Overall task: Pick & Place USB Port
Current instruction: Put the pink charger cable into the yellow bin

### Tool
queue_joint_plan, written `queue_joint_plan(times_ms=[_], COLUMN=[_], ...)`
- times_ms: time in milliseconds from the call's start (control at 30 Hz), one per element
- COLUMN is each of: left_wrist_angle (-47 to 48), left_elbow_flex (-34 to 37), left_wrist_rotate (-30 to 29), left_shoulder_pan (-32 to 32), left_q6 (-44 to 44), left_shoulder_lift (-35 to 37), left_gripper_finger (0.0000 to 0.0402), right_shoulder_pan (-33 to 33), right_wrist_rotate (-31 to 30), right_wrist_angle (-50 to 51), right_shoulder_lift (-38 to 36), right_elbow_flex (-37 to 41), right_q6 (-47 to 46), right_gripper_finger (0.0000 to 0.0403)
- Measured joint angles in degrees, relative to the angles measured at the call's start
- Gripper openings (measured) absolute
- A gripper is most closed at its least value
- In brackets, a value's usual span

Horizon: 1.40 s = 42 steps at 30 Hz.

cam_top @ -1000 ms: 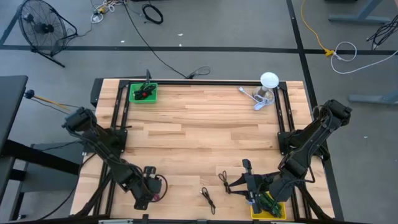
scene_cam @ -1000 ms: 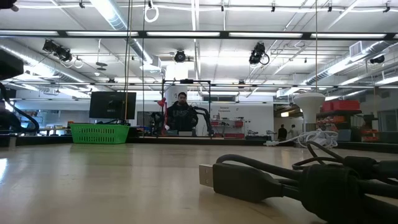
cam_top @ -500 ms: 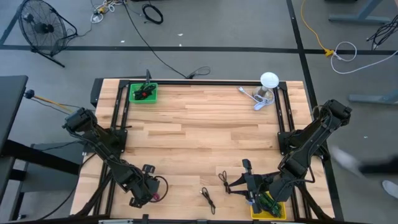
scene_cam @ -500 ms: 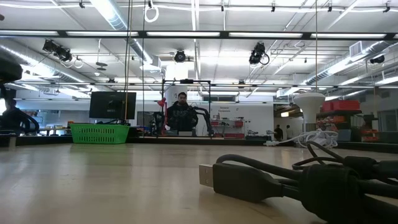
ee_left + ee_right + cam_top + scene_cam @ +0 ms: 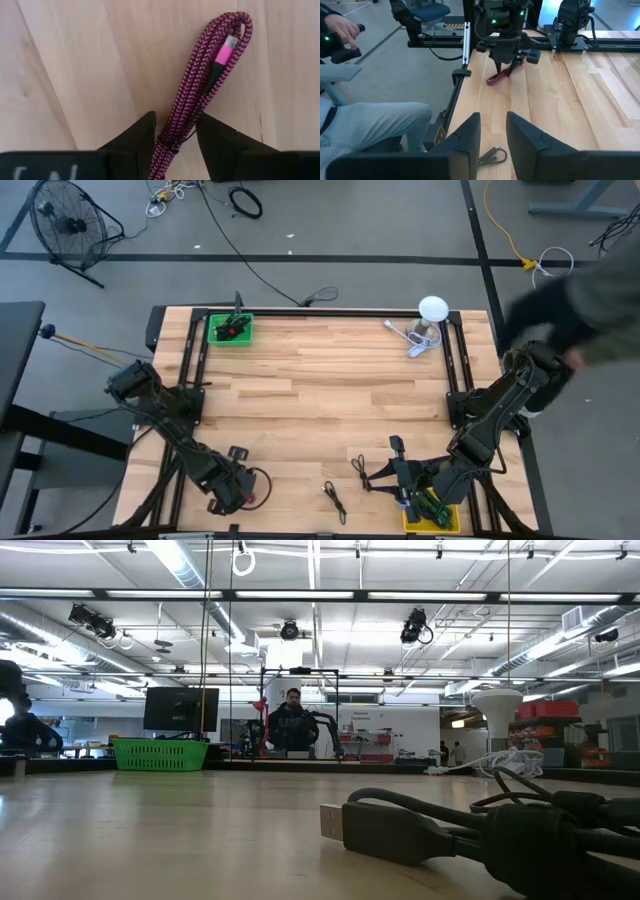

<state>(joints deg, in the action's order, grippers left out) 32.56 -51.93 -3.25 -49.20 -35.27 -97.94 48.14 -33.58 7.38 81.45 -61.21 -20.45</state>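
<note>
Left gripper hangs low at the table's near-left corner, fingers parted; right gripper rests near-right, fingers slightly apart.

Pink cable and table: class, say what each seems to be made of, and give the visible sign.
Pink cable: seemingly a woven fabric sheath, matt; a pink-and-dark criss-cross braid shows along it. Its plug looks like smooth pink plastic with a metal tip, though that is less sure.
Table: wood, apparently joined strips with a smooth, light finish; grain and plank seams show.

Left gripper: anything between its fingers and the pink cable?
Nothing: in the left wrist view the left gripper straddles the braided pink cable, fingers apart.
</note>
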Motion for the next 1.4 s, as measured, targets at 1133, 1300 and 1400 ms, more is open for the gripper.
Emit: queue_joint_plan(times_ms=[1133,1300,1400], left_wrist_angle=[-23.9,-35.5,-40.4], left_elbow_flex=[-16.0,-17.8,-18.7], left_wrist_rotate=[-49.3,-43.7,-39.9], left_shoulder_pan=[9.8,12.8,14.8], left_q6=[26.7,40.1,43.7], left_shoulder_lift=[6.0,6.0,6.1], left_gripper_finger=[0.002,0.002,0.002], right_shoulder_pan=[-0.6,-2.6,-4.2], right_wrist_rotate=[-4.3,-9.2,-12.1], right_wrist_angle=[-2.3,-4.3,-6.5], right_shoulder_lift=[0.0,0.0,0.0], right_elbow_flex=[0.0,0.0,0.0], right_q6=[3.5,6.2,10.4], right_gripper_finger=[0.0095,0.0096,0.0103])
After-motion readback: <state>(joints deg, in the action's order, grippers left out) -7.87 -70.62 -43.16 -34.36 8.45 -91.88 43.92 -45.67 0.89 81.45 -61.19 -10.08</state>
